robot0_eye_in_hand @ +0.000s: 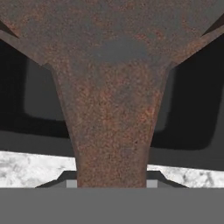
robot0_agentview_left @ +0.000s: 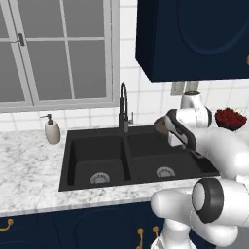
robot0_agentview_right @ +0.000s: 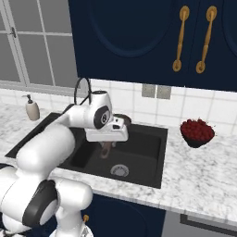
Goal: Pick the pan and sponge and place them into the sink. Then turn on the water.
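Rusty-brown frying pan (robot0_agentview_right: 112, 134) is hanging over the right basin of the black sink (robot0_agentview_left: 78, 146), and the gripper (robot0_eye_in_hand: 112, 183) is clamping its handle, fingers closed tight on either side in the hand view. Marble counter (robot0_agentview_left: 29, 165) is wrapping around the sink, gooseneck faucet (robot0_agentview_left: 123, 107) standing behind the divider, bowl of red fruit (robot0_agentview_right: 197, 131) sitting off to the right.

pan (robot0_eye_in_hand: 113, 113): rusty brown, held by handle above right basin
sink (robot0_agentview_left: 78, 160): black double-basin, both basins bare
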Robot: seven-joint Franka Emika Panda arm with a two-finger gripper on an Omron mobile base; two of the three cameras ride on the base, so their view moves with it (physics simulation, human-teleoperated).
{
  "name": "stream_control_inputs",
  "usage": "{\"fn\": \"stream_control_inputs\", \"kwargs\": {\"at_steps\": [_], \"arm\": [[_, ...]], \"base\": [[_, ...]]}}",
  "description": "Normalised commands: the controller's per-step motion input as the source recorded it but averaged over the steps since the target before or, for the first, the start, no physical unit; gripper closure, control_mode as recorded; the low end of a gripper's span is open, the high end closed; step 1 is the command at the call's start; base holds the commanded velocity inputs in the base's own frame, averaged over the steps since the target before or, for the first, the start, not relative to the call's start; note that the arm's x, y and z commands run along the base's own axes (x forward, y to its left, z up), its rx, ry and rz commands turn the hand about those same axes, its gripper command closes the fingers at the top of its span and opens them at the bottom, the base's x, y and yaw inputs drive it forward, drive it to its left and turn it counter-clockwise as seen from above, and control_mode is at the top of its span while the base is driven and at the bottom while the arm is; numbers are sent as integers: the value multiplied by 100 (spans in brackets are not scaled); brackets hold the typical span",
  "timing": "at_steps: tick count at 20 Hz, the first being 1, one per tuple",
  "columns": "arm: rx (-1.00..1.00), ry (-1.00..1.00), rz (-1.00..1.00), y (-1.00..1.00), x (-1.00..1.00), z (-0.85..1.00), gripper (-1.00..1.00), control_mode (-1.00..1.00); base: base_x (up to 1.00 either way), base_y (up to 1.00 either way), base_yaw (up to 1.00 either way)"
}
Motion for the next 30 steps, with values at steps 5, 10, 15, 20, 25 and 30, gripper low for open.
{"fn": "stream_control_inputs", "kwargs": {"at_steps": [5,10,15,20,25,30], "arm": [[0,9,21,-17,33,-36,100,-100],[2,0,20,-11,29,-73,100,-100],[6,0,18,-19,44,-52,100,-100],[5,0,17,0,43,-41,100,-100],[4,0,13,0,19,-45,100,-100],[2,9,7,0,38,-69,100,-100]], "base": [[0,0,0],[0,0,0],[0,0,0],[0,0,0],[0,0,0],[0,0,0]]}}
